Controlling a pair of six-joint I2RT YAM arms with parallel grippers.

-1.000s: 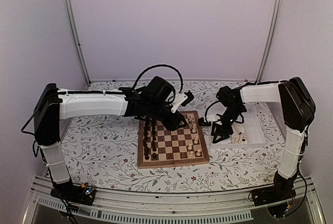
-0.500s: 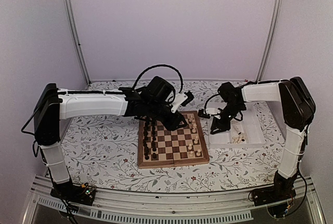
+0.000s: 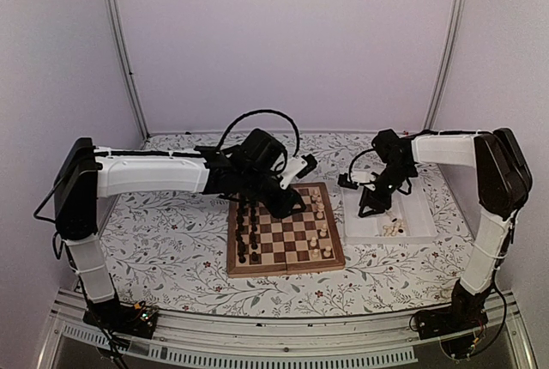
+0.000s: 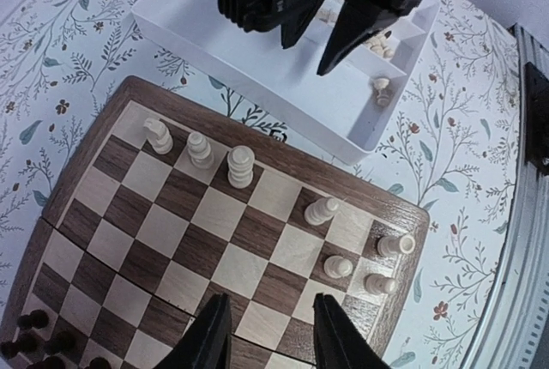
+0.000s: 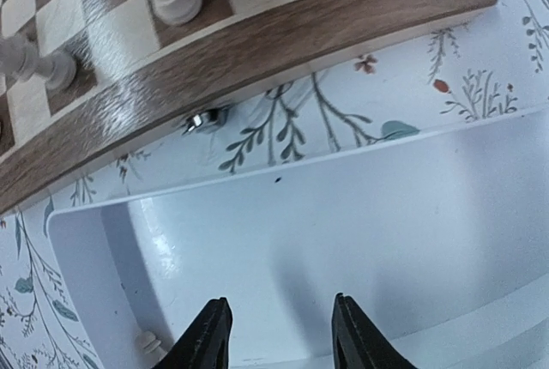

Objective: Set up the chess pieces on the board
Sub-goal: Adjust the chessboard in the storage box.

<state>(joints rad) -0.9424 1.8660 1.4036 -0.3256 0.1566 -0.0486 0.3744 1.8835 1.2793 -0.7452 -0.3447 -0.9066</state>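
The left gripper (image 4: 268, 339) is hanging over the board (image 4: 214, 214). Its two black fingers are partly apart, and nothing is between them. The board is square and made of smooth, shiny wood, with light and dark squares and a brown rim. Pale, rounded chess pieces (image 4: 240, 166) are standing straight up along the board's edge nearest the tray (image 4: 193, 30). Dark pieces (image 4: 33, 321) are standing along the opposite edge.

The right gripper (image 5: 281, 335) is hovering inside the white plastic tray with its fingers partly apart, holding nothing. Its own camera is showing one pale piece in a tray corner. The left wrist camera is showing more at the same end of the tray.
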